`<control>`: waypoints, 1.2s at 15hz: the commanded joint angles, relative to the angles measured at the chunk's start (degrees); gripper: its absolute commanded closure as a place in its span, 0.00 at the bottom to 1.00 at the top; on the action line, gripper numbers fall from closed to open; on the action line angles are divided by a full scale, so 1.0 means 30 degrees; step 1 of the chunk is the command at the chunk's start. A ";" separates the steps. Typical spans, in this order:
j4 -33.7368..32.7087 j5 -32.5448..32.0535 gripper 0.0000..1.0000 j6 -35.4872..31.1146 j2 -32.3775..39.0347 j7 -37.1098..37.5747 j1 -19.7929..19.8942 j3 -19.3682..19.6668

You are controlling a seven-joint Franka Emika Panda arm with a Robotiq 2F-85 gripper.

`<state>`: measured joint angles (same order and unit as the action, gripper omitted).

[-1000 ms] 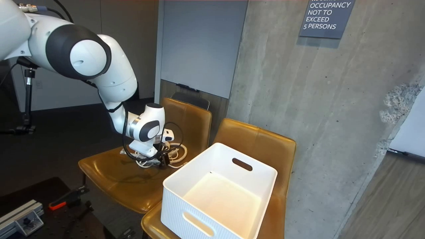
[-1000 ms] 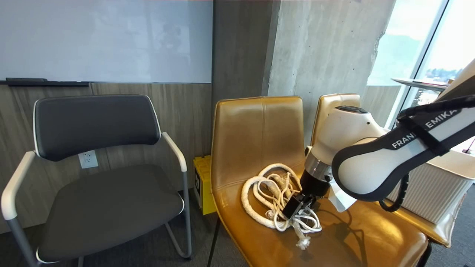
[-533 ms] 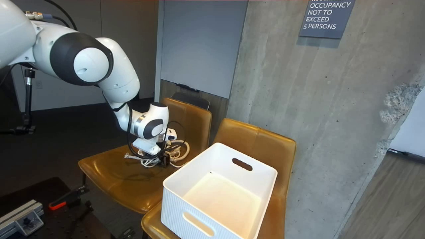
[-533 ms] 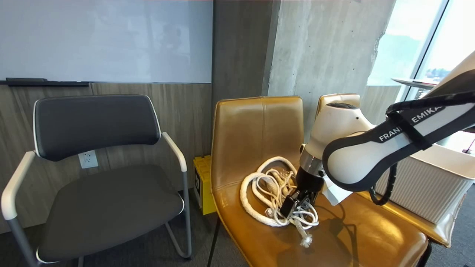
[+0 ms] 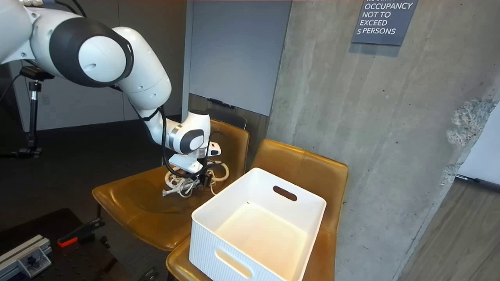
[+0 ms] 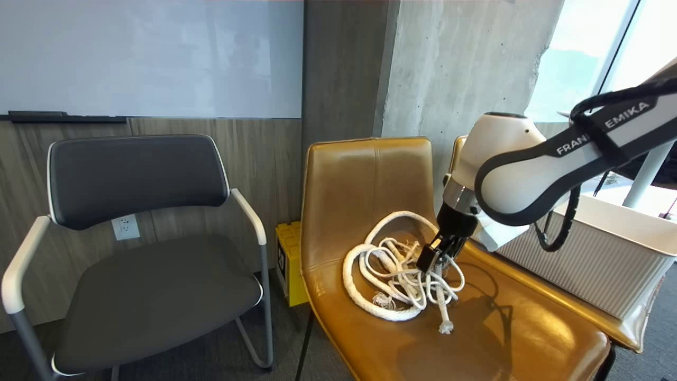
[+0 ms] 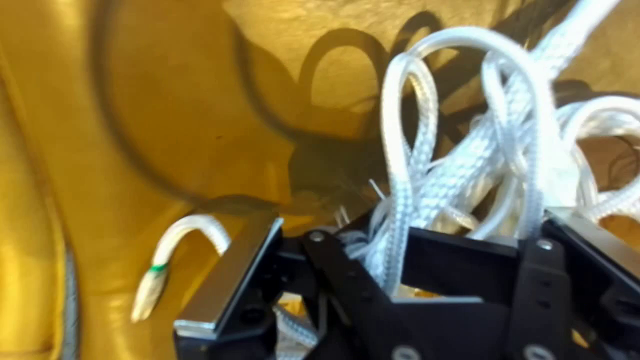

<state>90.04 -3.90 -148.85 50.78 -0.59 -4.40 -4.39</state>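
White ropes and thinner cords (image 6: 391, 315) lie tangled on the seat of a tan leather chair (image 6: 550, 338). My gripper (image 6: 429, 260) is over the right side of the tangle, tilted downward, its jaws shut on part of it. In the wrist view a braided cord (image 7: 398, 200) passes between the black fingers, with looser loops standing above them. A separate cord end (image 7: 159, 267) with a green band shows on the left there. The arm hides part of the ropes (image 5: 227, 171) in an exterior view.
A white ribbed bin (image 5: 207, 242) stands on a second tan chair beside the first. A grey armchair (image 6: 158, 296) and a yellow box (image 6: 292, 264) are on the far side. A dark table with a metal rail (image 5: 25, 255) sits near the arm.
The gripper has shut, then risen and moved toward the bin's side. The cords around it have shifted along, and the frayed rope end has slid the same way.
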 commanded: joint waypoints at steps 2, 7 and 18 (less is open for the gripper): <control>0.2242 -0.0496 1.00 0.2018 -0.4568 -0.0894 0.0385 0.0935; 0.2039 -0.2245 1.00 0.4656 -0.8357 -0.1606 0.0359 0.1971; -0.1827 -0.4252 1.00 0.9446 -1.4178 -0.4976 0.2498 0.3042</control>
<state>88.79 -15.97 -124.46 10.62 -11.47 0.90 3.75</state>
